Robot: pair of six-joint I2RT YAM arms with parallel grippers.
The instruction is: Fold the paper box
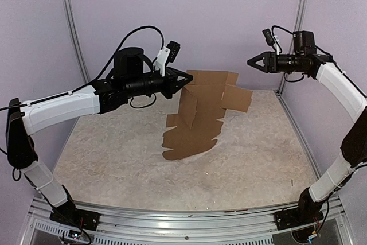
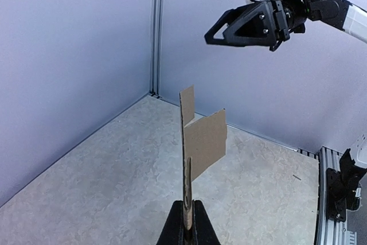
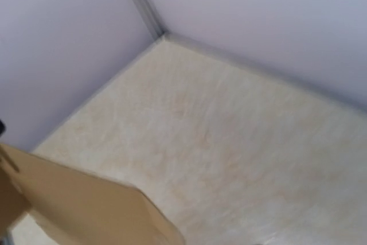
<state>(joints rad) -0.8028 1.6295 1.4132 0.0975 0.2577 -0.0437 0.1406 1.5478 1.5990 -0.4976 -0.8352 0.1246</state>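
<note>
Cardboard up off the deck! The paper box is nowhere near a box yet: it is a flat die-cut sheet hanging almost upright at mid-table. Its top left corner is pinched in the left gripper, and its rounded lower tabs trail onto the table.

The left jaws are clamped tight on that edge. In the left wrist view the fingers squeeze the sheet edge-on, with the panels rising straight away from them. My read on why: lifted like this, the flaps hang free of the surface and show their faces to the other arm, so a crease can be worked without the table in the way.

Over on the far right, the right gripper hovers high, level with the sheet's top edge and pointing at it, but well apart and carrying nothing. How wide its jaws stand I cannot tell from these angles. Its own camera catches just a corner of brown board at lower left.

Folding looks barely started.
</note>
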